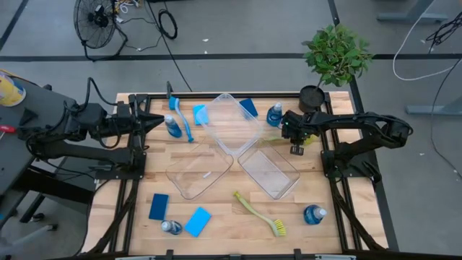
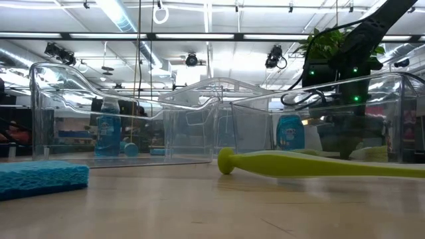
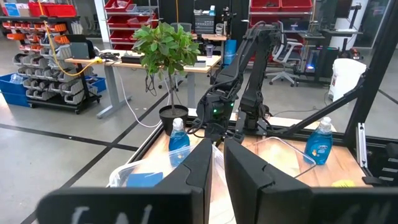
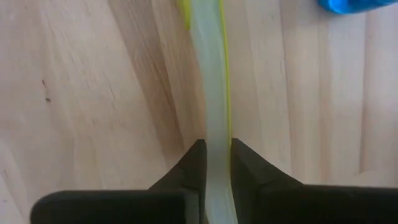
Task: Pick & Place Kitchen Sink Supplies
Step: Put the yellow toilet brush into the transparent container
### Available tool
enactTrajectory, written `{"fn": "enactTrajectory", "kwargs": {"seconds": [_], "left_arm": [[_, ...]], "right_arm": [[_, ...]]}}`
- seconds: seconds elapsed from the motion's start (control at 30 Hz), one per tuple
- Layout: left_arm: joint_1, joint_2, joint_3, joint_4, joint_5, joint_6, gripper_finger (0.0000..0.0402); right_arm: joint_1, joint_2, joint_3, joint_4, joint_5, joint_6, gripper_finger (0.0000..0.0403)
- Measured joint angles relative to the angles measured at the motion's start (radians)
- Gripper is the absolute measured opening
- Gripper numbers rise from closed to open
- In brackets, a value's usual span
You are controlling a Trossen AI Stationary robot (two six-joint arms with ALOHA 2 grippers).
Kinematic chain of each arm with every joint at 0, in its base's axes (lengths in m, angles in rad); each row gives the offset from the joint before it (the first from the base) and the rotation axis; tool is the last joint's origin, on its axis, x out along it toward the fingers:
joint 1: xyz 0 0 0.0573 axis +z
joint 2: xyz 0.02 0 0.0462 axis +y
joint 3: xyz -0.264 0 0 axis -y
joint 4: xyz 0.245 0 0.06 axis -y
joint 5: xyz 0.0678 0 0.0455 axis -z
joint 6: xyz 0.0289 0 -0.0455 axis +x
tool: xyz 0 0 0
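Note:
My right gripper (image 1: 294, 137) points down at the far right of the table, shut on a pale yellow-green dish brush (image 4: 210, 74) that lies on the wood beside a blue-liquid bottle (image 1: 275, 114). My left gripper (image 1: 157, 123) hovers level at the far left, shut and holding nothing. A blue brush (image 1: 182, 119) and another bottle (image 1: 173, 127) lie in front of it. A second yellow-green brush (image 1: 258, 213), two bottles (image 1: 314, 214) (image 1: 168, 226) and two blue sponges (image 1: 159, 206) (image 1: 198, 221) lie near the front edge. My right gripper pinches the brush's handle (image 4: 215, 134) between its two fingers, one on each long side. The fingers (image 4: 242, 163) come from above and point down, lying across the handle. The handle runs on past them, flat along the wood.
Three clear bins (image 1: 234, 119) (image 1: 198, 173) (image 1: 268, 173) stand fanned out in the table's middle. Two more blue sponges (image 1: 247, 107) (image 1: 200, 114) lie by the far bin. A potted plant (image 1: 336, 54) stands at the far right corner. Bare wood shows at the front centre.

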Motion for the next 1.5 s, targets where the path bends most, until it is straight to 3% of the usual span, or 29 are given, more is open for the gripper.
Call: {"fn": "enactTrajectory", "kwargs": {"seconds": [0.53,0.83,1.5], "left_arm": [[0.0,0.0,0.0,0.0,0.0,0.001,0.0048],[0.0,0.0,0.0,0.0,0.0,0.001,0.0048],[0.0,0.0,0.0,0.0,0.0,0.001,0.0048]], "right_arm": [[0.0,-0.002,0.113,-0.142,0.082,0.034,0.0041],[0.002,-0.014,0.167,-0.288,0.067,0.062,0.0041],[0.002,-0.182,0.397,-0.652,0.02,0.161,0.004]]}}
